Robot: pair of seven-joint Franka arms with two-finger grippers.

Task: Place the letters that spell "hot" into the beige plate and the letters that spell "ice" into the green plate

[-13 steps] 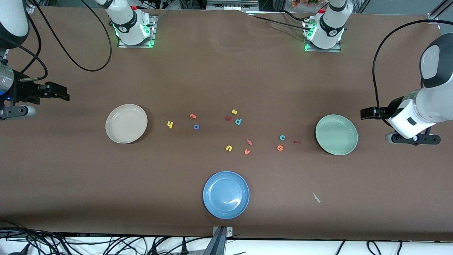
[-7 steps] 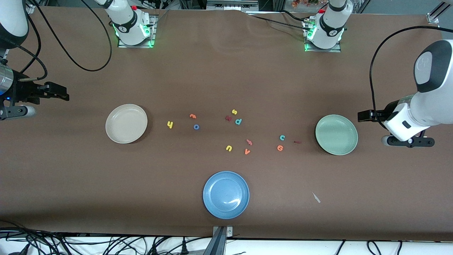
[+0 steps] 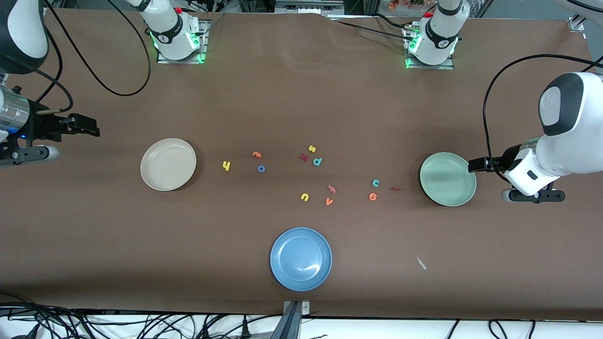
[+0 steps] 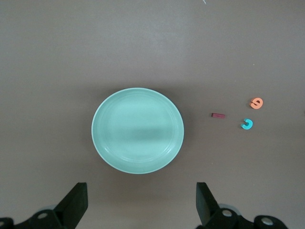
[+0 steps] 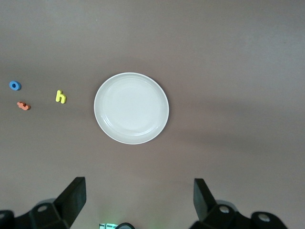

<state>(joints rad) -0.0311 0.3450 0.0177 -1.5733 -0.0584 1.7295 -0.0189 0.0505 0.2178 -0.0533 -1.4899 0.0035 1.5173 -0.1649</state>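
Note:
The beige plate [image 3: 168,164] [image 5: 131,108] lies empty toward the right arm's end. Beside it are the yellow "h" [image 3: 226,165] [image 5: 60,97], orange "t" [image 3: 256,154] [image 5: 23,105] and blue "o" [image 3: 261,168] [image 5: 15,85]. The green plate [image 3: 447,179] [image 4: 137,130] lies empty toward the left arm's end, with the teal "c" [image 3: 375,182] [image 4: 247,124], orange "e" [image 3: 372,196] [image 4: 256,102] and dark red "i" [image 3: 395,189] [image 4: 218,115] beside it. My left gripper [image 3: 476,165] [image 4: 141,200] hangs open at the green plate's rim. My right gripper [image 3: 87,126] [image 5: 139,198] is open above bare table beside the beige plate.
A blue plate [image 3: 301,259] sits near the front edge. Other letters lie mid-table: yellow "s" [image 3: 312,149], a chunky dark red letter [image 3: 304,157], teal "p" [image 3: 317,161], yellow "u" [image 3: 305,197], orange "v" [image 3: 329,201]. A pale scrap [image 3: 421,262] lies toward the front.
The left arm has swung in toward the green plate, its gripper now at the rim. The right gripper has shifted slightly toward the beige plate. Letters and plates are unmoved.

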